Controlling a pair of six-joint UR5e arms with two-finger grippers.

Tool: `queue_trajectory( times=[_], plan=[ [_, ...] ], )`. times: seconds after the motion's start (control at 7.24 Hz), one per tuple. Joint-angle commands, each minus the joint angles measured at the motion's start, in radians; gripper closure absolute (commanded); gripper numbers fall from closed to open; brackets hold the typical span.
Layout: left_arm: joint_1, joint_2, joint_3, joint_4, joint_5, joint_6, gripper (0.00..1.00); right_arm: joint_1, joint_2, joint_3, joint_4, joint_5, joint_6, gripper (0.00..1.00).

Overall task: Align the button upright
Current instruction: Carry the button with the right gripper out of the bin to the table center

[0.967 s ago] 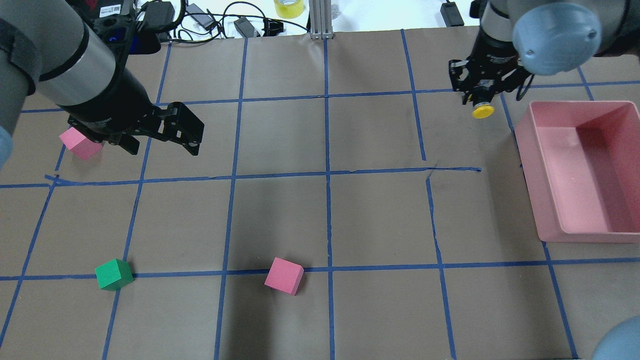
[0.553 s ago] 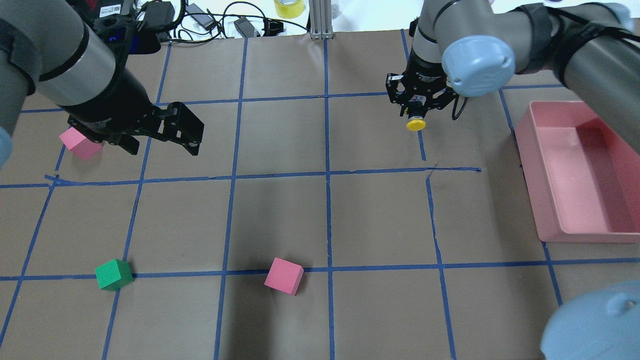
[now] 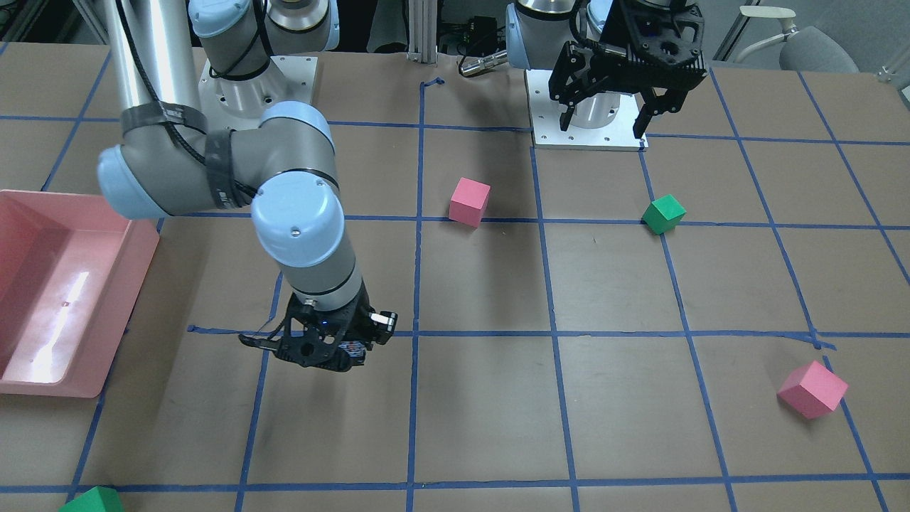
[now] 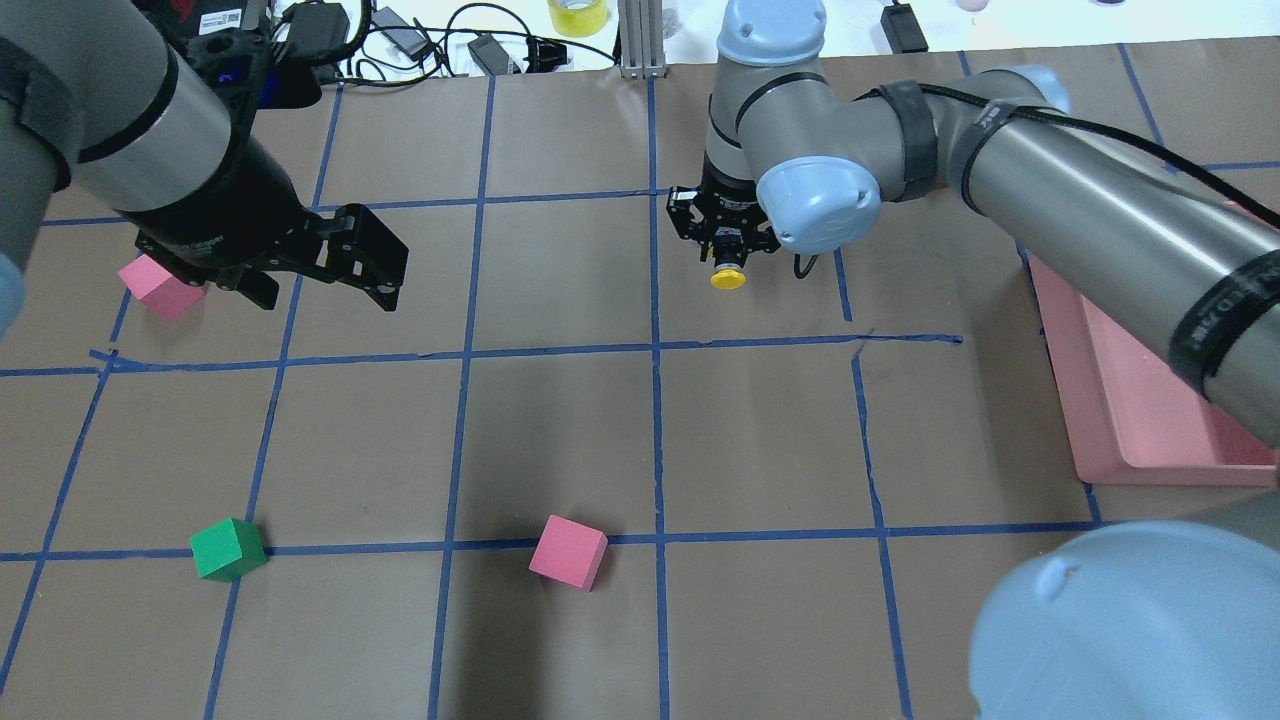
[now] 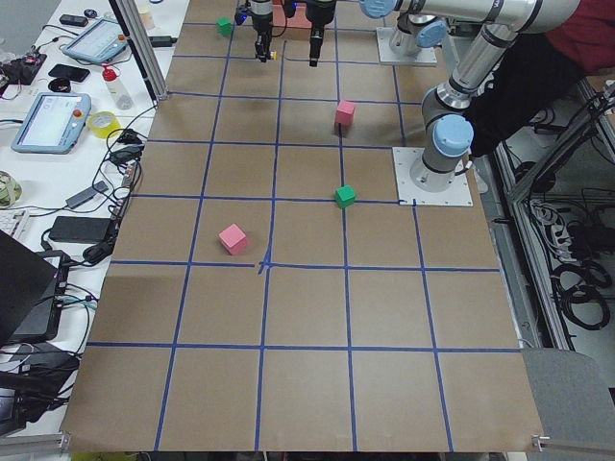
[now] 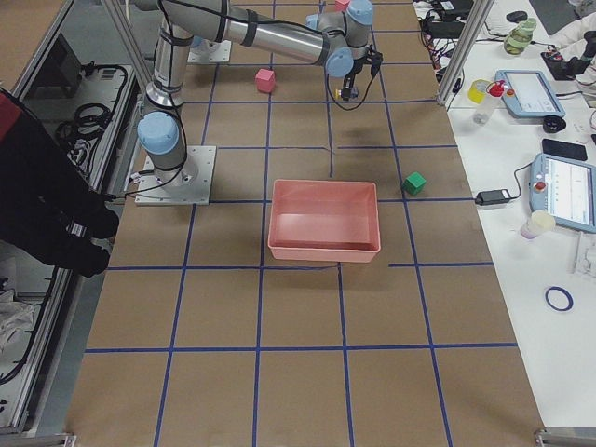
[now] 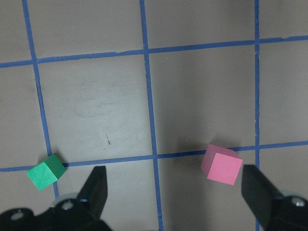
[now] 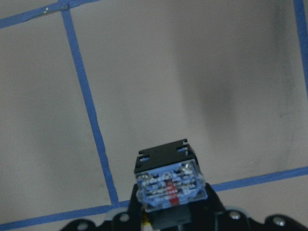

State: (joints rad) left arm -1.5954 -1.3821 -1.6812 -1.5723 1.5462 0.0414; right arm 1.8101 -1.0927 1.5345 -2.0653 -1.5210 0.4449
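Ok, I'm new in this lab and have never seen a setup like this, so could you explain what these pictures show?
A robot's left arm and right arm work over a table papered brown with a blue tape grid. Two pictures look down from behind and from opposite the robot, two from the table's ends, two from cameras on the wrists. On the table lie a pink cube, a green cube and a pink tray. The right claw is shut on a small yellow-capped button. The left claw hangs open and empty by a second pink cube.
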Motion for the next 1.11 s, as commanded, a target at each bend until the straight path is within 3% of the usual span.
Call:
queue_trajectory(
  times=[0.0, 0.97],
  plan=[
    [0.0, 0.0, 0.0, 0.0, 0.0, 0.0, 0.0, 0.043, 0.055, 0.0, -0.08, 0.004, 0.018, 1.0],
    [0.0, 0.002, 0.0, -0.002, 0.002, 0.0, 0.0, 0.083, 0.184, -0.045, -0.21, 0.077, 0.094, 1.0]
  ],
)
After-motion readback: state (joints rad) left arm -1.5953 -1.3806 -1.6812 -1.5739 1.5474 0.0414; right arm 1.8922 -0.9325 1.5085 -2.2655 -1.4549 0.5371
